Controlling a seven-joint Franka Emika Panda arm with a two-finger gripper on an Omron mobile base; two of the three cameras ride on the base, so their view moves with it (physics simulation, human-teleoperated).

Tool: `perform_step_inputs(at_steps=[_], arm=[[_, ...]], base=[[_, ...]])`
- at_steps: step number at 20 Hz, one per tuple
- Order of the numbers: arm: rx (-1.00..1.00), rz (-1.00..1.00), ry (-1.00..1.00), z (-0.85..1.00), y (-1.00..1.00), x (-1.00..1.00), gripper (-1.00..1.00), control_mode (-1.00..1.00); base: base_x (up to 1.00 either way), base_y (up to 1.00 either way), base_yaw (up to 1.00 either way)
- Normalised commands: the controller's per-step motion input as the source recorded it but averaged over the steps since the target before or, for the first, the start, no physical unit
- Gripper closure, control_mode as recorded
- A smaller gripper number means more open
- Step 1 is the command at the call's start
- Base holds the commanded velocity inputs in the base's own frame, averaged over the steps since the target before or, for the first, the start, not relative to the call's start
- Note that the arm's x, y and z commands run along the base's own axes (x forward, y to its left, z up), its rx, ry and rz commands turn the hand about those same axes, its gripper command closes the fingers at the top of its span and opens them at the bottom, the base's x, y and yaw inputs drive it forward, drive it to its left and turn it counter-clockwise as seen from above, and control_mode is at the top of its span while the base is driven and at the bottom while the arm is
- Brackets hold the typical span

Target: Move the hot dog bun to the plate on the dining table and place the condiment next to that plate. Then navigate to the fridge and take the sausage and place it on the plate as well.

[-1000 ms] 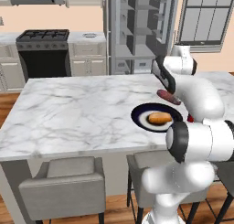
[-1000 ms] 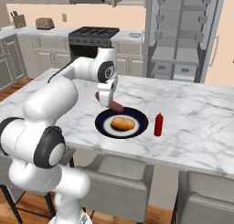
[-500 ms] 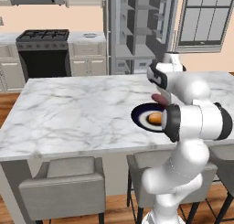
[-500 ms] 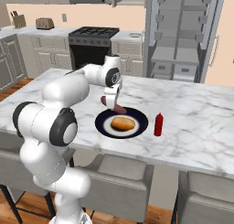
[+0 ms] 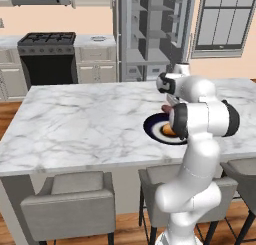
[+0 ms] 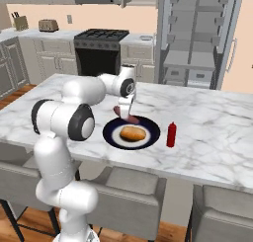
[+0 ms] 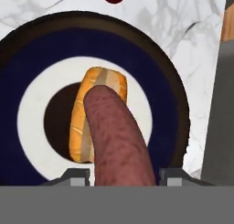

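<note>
Pinkish-brown, the sausage (image 7: 119, 141) sits gripped in our hand (image 6: 126, 116), jaws pressed on either side of it, hanging over the plate. We see the bun (image 6: 132, 133) lying on the plate (right in its pale centre). Just beside the plate on the marble tabletop (image 6: 207, 137) stands the condiment (image 6: 171, 134), apparently upright.

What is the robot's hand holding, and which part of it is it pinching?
The gripper holds the sausage around its middle; one end sticks out over the bun.
</note>
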Motion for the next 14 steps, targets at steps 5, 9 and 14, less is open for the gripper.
perform_step_inputs(at_steps=[5,9,14], arm=[[0.04,0.01,0.00,-0.37,-0.16,0.51,1.00,-1.00],[0.00,0.00,0.00,-0.38,-0.14,0.53,1.00,-1.00],[0.00,0.00,0.00,-0.43,-0.14,0.42,1.00,-1.00]], base=[[0.00,0.00,0.00],[0.00,0.00,0.00],[0.00,0.00,0.00]])
